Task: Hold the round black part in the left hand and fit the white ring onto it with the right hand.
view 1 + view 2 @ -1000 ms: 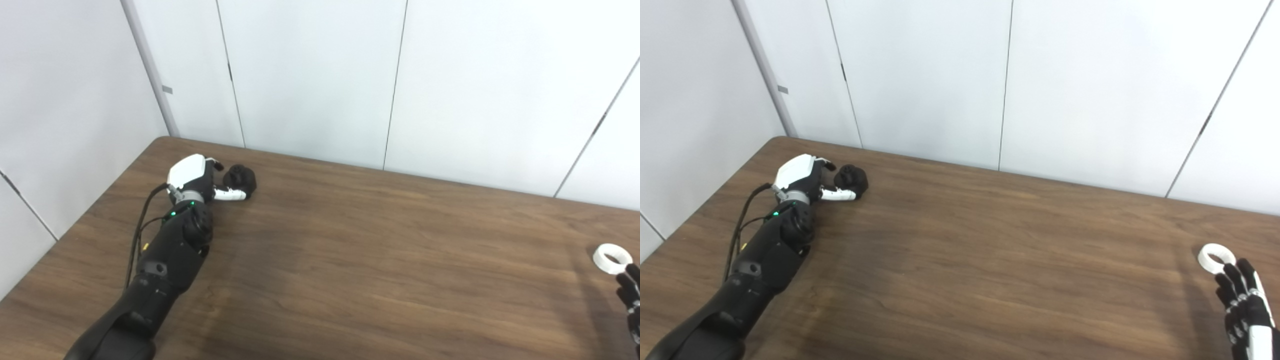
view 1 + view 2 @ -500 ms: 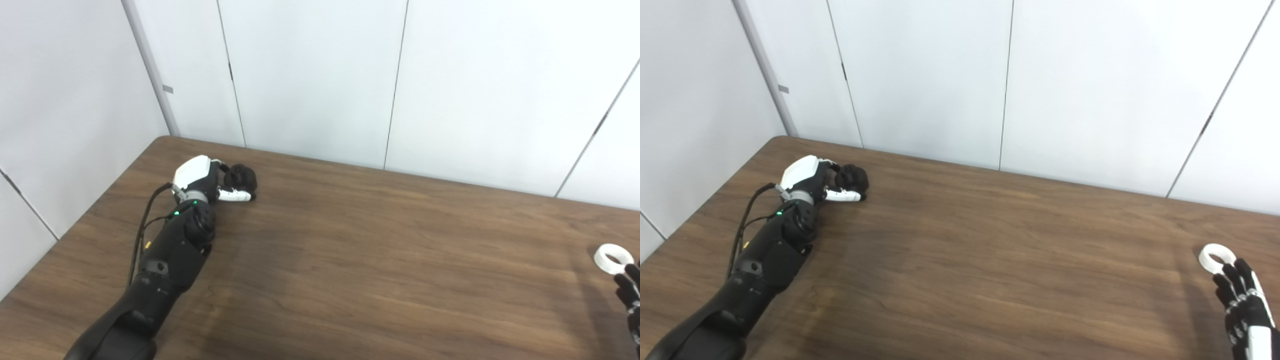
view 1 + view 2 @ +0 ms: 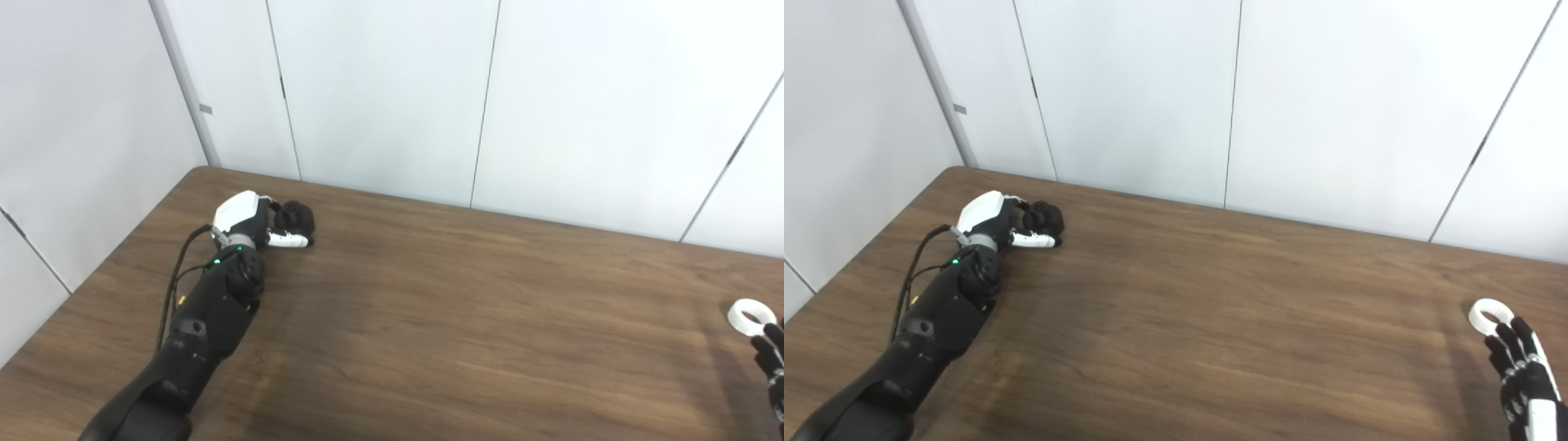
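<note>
Over at the far left corner of the brown wooden table [image 3: 1176, 318], the robot's left arm [image 3: 937, 312] stretches up from the bottom edge, black-cased with a small green light near the wrist and a dark cable looping along its outer side. The left hand [image 3: 995, 223], white-backed, lies low on the tabletop with its fingers [image 3: 1034, 241] wrapped round the round black part [image 3: 1046, 217]; one pale finger runs along the near side of the part and darker fingertips curl over its top, so the hand is closed on it, though the part looks to be sitting on the wood, not lifted. The grey-white wall panels [image 3: 1335, 110] stand behind the table's back edge, with thin dark seams between them. The wide middle of the tabletop shows only wood grain and a soft shine. Well apart from all that, near the right edge, the white ring [image 3: 1491, 315] lies flat on the table. Just below it the right hand [image 3: 1522, 373] comes up from the bottom right corner, its black fingers [image 3: 1513, 343] spread and pointing toward the ring, the tips just beside it or barely brushing its near rim; I cannot tell which. That hand grips nothing and its fingers are apart.
</note>
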Tool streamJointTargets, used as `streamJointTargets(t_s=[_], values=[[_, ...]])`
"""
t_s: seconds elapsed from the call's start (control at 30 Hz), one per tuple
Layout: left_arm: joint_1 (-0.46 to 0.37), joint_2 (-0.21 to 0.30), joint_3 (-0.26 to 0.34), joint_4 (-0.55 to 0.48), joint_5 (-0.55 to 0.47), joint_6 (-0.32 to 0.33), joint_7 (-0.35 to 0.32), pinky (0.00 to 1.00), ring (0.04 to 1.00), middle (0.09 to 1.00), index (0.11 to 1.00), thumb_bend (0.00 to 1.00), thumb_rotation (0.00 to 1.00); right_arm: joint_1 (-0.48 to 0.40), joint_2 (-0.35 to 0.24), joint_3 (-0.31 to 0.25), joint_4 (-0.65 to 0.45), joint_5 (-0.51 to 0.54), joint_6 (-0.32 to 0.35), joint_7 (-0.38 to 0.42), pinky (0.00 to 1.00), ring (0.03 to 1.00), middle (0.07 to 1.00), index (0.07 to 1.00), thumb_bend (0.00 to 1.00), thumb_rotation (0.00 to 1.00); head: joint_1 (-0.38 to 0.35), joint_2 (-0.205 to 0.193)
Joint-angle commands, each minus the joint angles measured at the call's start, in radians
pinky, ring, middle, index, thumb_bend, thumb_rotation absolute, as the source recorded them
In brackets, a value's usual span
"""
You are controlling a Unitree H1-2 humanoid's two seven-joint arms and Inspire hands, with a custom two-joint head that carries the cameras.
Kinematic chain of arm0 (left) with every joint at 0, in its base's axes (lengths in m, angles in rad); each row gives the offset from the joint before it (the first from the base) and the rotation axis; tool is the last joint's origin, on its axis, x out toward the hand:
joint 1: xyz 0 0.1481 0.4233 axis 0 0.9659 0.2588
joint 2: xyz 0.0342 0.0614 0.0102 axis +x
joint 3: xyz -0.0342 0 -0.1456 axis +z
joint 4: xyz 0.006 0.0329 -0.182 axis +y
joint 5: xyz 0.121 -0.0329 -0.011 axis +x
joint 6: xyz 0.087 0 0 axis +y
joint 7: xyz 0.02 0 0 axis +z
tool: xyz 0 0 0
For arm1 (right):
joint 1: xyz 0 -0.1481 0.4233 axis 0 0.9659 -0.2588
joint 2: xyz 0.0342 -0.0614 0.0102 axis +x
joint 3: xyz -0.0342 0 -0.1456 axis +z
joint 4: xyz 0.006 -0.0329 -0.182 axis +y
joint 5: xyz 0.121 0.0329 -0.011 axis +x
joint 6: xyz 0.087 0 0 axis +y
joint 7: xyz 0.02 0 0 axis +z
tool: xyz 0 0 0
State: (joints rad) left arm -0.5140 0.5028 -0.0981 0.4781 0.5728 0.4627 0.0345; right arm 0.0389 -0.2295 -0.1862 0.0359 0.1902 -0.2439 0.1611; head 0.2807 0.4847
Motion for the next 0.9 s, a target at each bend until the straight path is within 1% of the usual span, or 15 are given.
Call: streamJointTargets(t_s=[0.0, 0.2, 0.37, 0.5, 0.63, 0.77, 0.87], values=[[-0.057, 0.029, 0.006, -0.013, 0.011, -0.001, 0.027, 1.00, 1.000, 0.946, 0.789, 0.87, 0.35, 0.084, 0.063, 0.031, 0.090, 0.006, -0.014, 0.000, 0.96, 0.930, 0.952, 0.959, 0.53, 1.00, 0.000, 0.001], [-0.058, 0.029, 0.010, -0.016, 0.006, -0.005, 0.031, 1.00, 0.994, 0.935, 0.778, 0.87, 0.34, 0.085, 0.064, 0.032, 0.084, 0.017, -0.008, 0.006, 0.95, 0.926, 0.946, 0.952, 0.53, 0.97, -0.001, 0.003], [-0.061, 0.029, 0.010, -0.010, 0.004, -0.014, 0.037, 1.00, 0.984, 0.926, 0.770, 0.87, 0.34, 0.089, 0.066, 0.031, 0.084, 0.006, -0.012, -0.001, 0.93, 0.914, 0.940, 0.949, 0.53, 0.98, -0.003, 0.006], [-0.066, 0.029, 0.009, 0.000, 0.004, -0.017, 0.041, 1.00, 0.980, 0.918, 0.765, 0.87, 0.34, 0.088, 0.065, 0.032, 0.086, 0.014, -0.009, 0.004, 0.94, 0.920, 0.946, 0.957, 0.52, 0.98, -0.005, 0.005], [-0.072, 0.028, 0.011, 0.017, -0.005, -0.032, 0.047, 1.00, 0.980, 0.915, 0.763, 0.87, 0.33, 0.084, 0.060, 0.032, 0.106, 0.015, -0.031, 0.013, 0.94, 0.919, 0.946, 0.957, 0.52, 0.98, -0.007, 0.004], [-0.081, 0.028, 0.008, 0.028, -0.006, -0.034, 0.046, 1.00, 0.981, 0.917, 0.771, 0.87, 0.33, 0.086, 0.060, 0.034, 0.103, 0.004, -0.028, 0.008, 0.92, 0.915, 0.942, 0.952, 0.53, 0.97, -0.007, 0.003], [-0.085, 0.028, 0.005, 0.028, -0.006, -0.034, 0.046, 1.00, 0.980, 0.915, 0.773, 0.87, 0.33, 0.090, 0.060, 0.036, 0.093, 0.000, -0.023, 0.006, 0.93, 0.919, 0.946, 0.958, 0.52, 0.99, -0.007, 0.005]])
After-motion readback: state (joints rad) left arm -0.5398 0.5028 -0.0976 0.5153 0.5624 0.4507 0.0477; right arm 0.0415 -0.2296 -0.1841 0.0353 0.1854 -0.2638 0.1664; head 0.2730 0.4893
